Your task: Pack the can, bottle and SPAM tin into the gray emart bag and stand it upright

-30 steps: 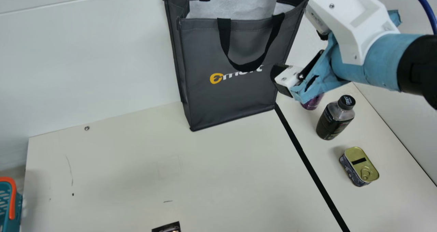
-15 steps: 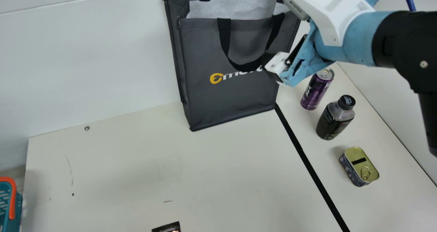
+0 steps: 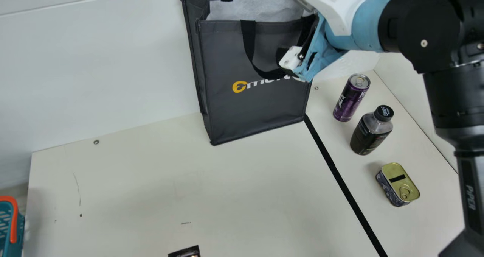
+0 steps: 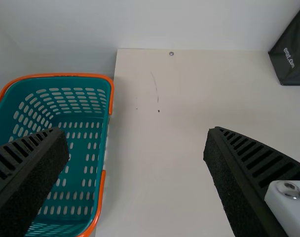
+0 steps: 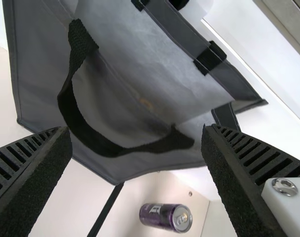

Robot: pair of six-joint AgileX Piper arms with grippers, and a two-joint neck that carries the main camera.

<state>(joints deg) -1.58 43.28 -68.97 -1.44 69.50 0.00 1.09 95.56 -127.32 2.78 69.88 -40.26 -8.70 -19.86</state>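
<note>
Your bag (image 3: 257, 109) stands upright at the back of the worktop (image 3: 151, 181), taller than wide, mouth up and open, with a front strap (image 3: 247, 47) looped down over its face. That broad face, toward you in the main view, bears a yellow mark and pale lettering; the left wrist view gives you small pale print on a side panel.

Your right claw (image 3: 289, 62) is in front of the bag's upper right part, its fingers spread wide; you can't tell whether it touches the cloth. Your left claw (image 4: 135, 132) is spread too, over the worktop beside the teal basket (image 4: 66, 75).

Right of the black tape (image 3: 340, 177), the can (image 3: 349, 100) is farthest back, upright, tab end up, pale print on purple. Next comes the bottle (image 3: 368, 134), upright, cap up, with a dark label and pale print on the cap. Nearest you, the tin (image 3: 399, 185) lies flat, gold lid up with a black strip across it, long axis running roughly along the tape, pull ring toward the near end.
</note>
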